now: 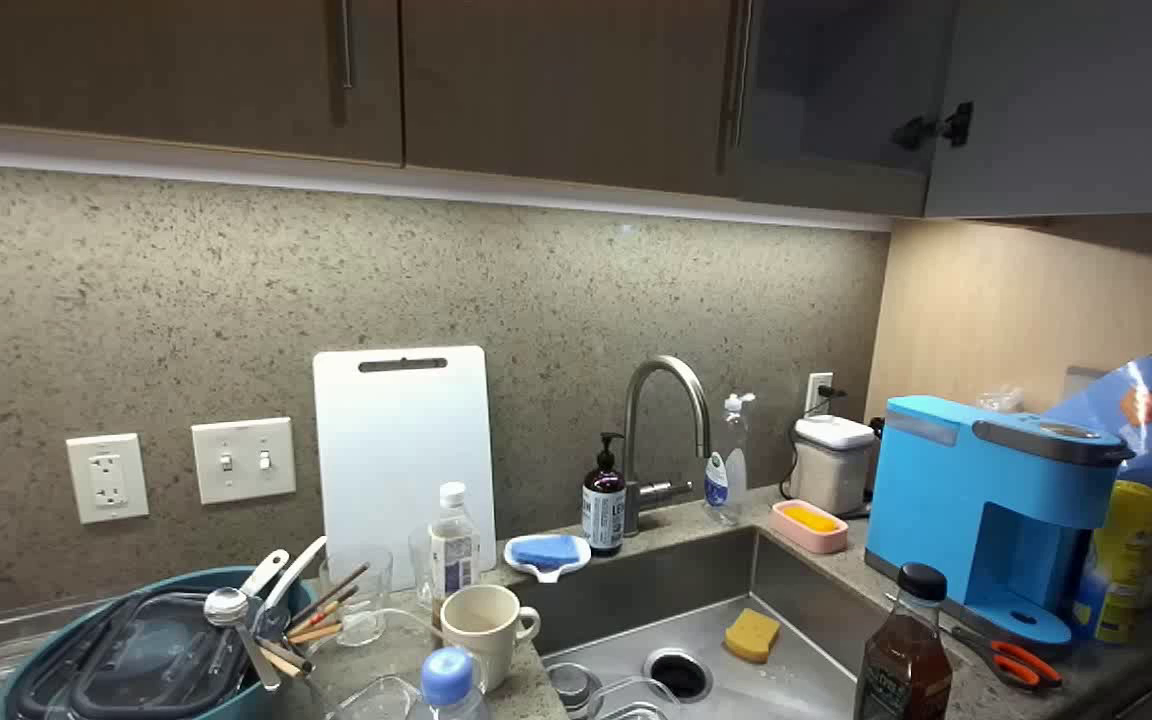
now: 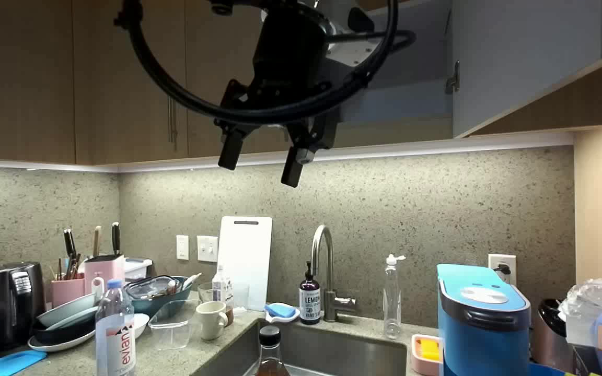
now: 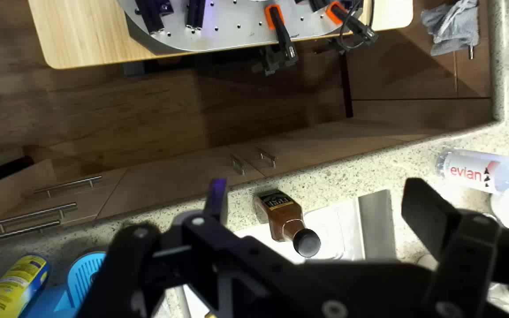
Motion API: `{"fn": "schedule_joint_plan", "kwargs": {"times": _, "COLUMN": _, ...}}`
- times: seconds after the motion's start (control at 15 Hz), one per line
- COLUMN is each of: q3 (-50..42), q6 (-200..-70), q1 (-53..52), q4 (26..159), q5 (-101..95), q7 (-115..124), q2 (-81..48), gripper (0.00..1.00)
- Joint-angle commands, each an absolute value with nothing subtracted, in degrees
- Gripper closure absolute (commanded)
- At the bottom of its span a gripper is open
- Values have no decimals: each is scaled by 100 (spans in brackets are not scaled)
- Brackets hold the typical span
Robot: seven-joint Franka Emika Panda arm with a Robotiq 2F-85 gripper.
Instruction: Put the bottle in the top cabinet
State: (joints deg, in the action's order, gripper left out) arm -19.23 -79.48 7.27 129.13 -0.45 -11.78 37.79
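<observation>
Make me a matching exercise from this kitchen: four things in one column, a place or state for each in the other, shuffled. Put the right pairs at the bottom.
Things
1. amber-brown bottle
2. claw
3. top cabinet
4. white cutting board

Places and states
A. leaning against the speckled backsplash
B. jaws apart, holding nothing
C. standing on the counter in front of the sink
D. door wide open, grey inside showing

Pairs: 1-C; 2-B; 3-D; 4-A
</observation>
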Motion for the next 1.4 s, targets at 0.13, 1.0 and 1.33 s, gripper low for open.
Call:
{"fn": "schedule_joint_plan", "kwargs": {"times": 0.13, "q3": -1836, "q6": -7937, "q1": 856, "q4": 12898, "q5": 1, "q7": -1245, "q2": 3744, "gripper": 0}}
{"fn": "schedule_joint_plan", "kwargs": {"times": 1.0, "q3": -1402, "q6": -8400, "q1": 541, "q4": 13140, "q5": -130, "q7": -1253, "q2": 2599, "gripper": 0}}
{"fn": "schedule_joint_plan", "kwargs": {"times": 1.33, "q3": -840, "q6": -8737, "q1": 514, "q4": 13010, "q5": -245, "q7": -578, "q2": 1604, "gripper": 0}}
